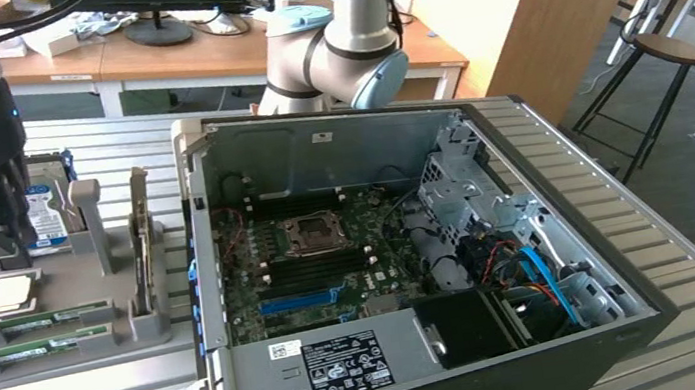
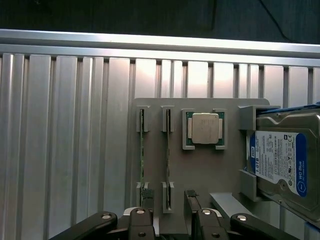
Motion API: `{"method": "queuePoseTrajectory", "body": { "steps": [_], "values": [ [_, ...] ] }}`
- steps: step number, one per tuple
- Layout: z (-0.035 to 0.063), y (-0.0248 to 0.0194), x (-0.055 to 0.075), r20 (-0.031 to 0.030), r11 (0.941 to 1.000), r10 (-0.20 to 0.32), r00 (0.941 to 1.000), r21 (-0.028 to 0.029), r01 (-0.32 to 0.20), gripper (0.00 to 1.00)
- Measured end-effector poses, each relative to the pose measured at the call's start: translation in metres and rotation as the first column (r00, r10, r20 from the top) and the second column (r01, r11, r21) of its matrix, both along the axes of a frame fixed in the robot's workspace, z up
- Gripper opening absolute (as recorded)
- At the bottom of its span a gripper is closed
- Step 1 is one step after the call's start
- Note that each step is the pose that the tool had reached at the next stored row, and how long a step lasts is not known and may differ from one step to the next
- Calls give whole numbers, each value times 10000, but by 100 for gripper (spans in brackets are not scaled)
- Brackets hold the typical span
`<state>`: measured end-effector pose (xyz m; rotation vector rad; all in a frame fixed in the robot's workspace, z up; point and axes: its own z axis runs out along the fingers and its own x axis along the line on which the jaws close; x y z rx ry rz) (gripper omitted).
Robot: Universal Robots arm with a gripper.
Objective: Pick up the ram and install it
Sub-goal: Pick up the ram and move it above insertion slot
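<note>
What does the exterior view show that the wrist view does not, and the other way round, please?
The exterior view adds the open computer case with its motherboard, the upright expansion card, the arm's elbow and a stool. The wrist view adds the open pincer seen from above and the hard drive with its label facing the camera. Both share the grey tray, two ram sticks, the processor and the slatted table.

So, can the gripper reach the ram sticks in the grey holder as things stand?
Probably yes: the gripper hangs open above the holder, and nothing covers the ram sticks; the hard drive stands to one side.
</note>
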<state>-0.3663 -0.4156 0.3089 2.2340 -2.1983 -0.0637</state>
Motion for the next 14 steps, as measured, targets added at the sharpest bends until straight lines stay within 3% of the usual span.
{"method": "queuePoseTrajectory", "body": {
  "steps": [14],
  "values": [
    [-145,0,0,0,10000,0,10000,-1,0,37]
  ]
}}
